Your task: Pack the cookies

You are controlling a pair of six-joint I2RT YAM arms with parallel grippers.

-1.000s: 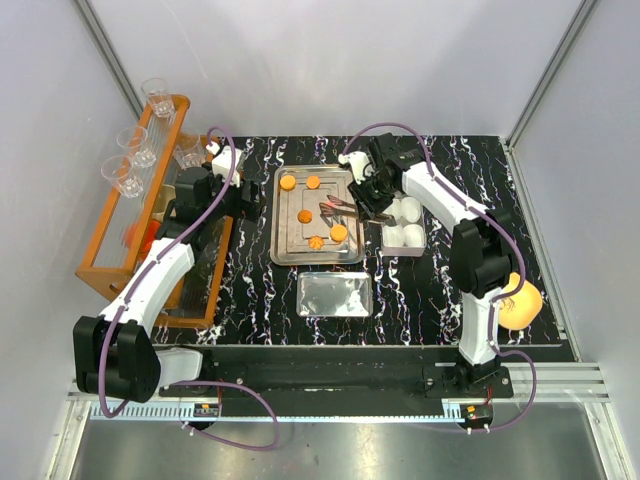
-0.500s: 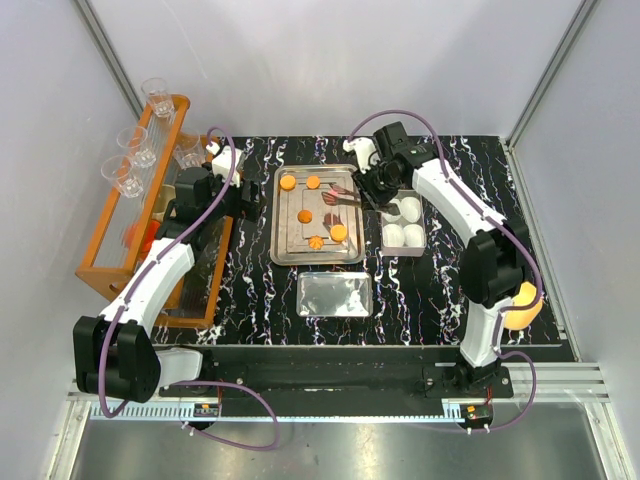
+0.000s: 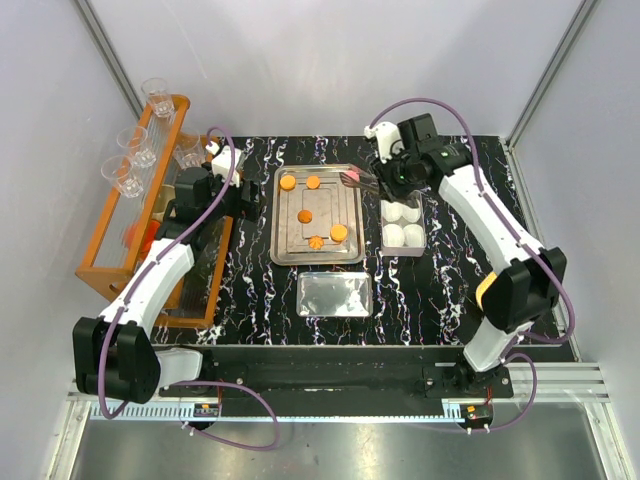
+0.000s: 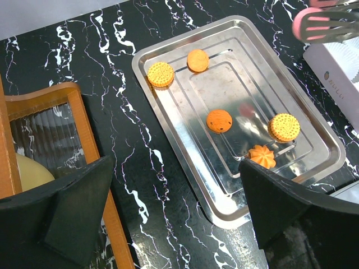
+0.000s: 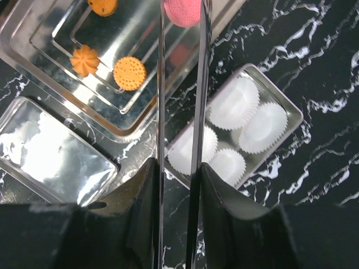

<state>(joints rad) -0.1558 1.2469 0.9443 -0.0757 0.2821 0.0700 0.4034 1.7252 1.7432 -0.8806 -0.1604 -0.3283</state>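
The right hand (image 5: 178, 190) was clamped on tongs (image 5: 160, 84) pinching the pink cookie (image 5: 182, 11) over the tray (image 4: 168, 120) rim: the carrying step, I judged. Next it called for lowering into a paper cup (image 5: 235, 101).

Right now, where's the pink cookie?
The pink cookie is pinched in the tongs the right gripper holds, over the far right corner of the metal tray in the top view, beside the tin of paper cups.

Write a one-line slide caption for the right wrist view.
Tongs grip a pink cookie over the tray, near four empty paper cups.
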